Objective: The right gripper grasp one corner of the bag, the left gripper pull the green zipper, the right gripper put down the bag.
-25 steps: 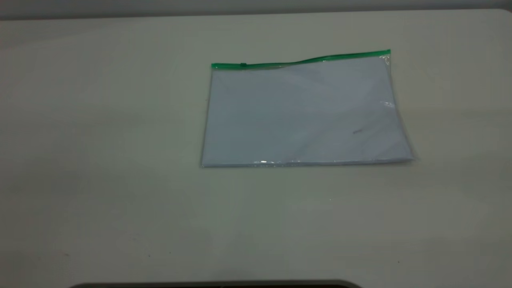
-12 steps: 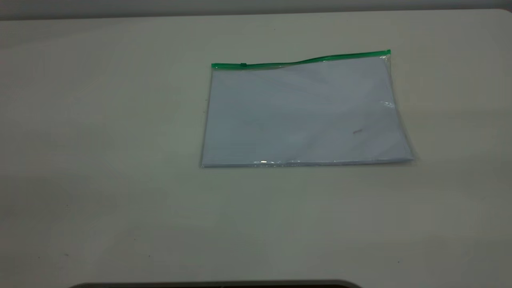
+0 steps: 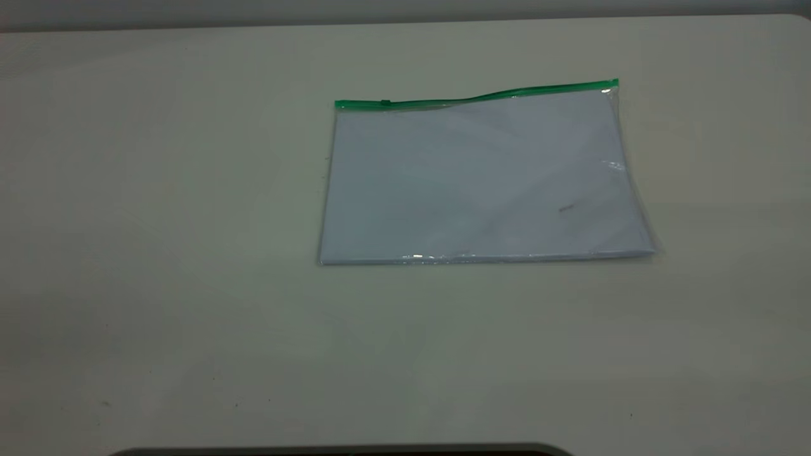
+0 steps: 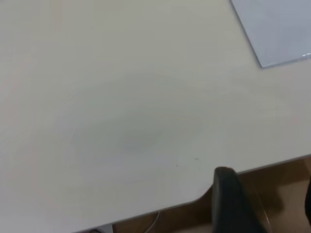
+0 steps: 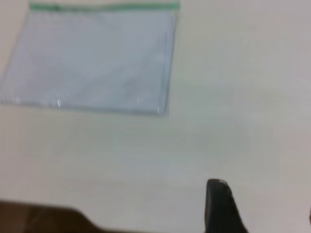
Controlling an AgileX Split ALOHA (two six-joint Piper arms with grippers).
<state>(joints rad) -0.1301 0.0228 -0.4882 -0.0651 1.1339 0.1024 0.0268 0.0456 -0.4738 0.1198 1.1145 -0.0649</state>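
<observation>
On your exterior view the bag lies flat on the bench, a little right of the middle and toward the far side. Neither arm shows in that view. The green zipper runs along the bag's far long edge, with its small slider tab close to the left end of the strip. The strip rises slightly toward its right end, where the corner of the bag meets the short crinkly side edge. White sheets fill the pouch, and a small dark mark shows on its right half.

Your left wrist view looks down on bare bench surface near the front edge, with brown floor beyond that edge. Only one dark finger of the left gripper is plainly in that picture, and a sliver of a second dark shape sits at the picture's border. From that I cannot tell how wide its fingers stand. One corner of the bag on the edge opposite the zipper shows far off from this gripper, well apart from it.

Your right wrist view faces the bag from the near side, zipper strip at the far edge. One dark finger of the right gripper shows high over the bench, well apart from the bag and touching nothing. Its finger spread I cannot tell either.
</observation>
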